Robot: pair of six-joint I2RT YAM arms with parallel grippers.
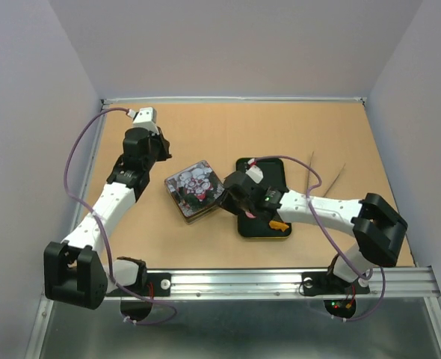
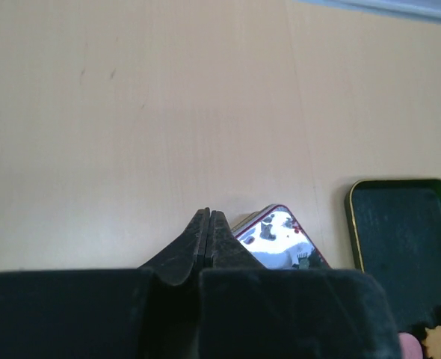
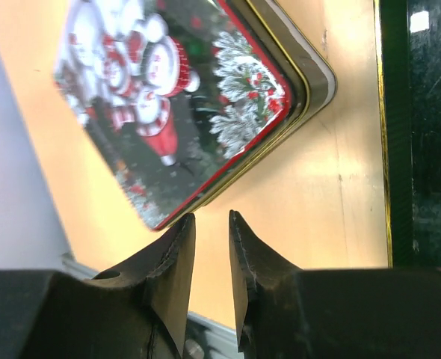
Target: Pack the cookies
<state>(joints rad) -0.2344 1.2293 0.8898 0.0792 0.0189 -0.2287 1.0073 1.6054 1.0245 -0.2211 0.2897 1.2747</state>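
Observation:
A square tin with a snowman lid lies shut at mid-table; its lid fills the right wrist view and one corner shows in the left wrist view. Right of it is the black tray. An orange fish-shaped cookie rests at the tray's near end, and pink and brown cookies peek into the left wrist view. My right gripper hovers between tin and tray, jaws slightly apart and empty. My left gripper is shut and empty, left of the tin.
Two thin sticks lie on the table right of the tray. A metal rail runs along the near edge. White walls close in the table on the left, back and right.

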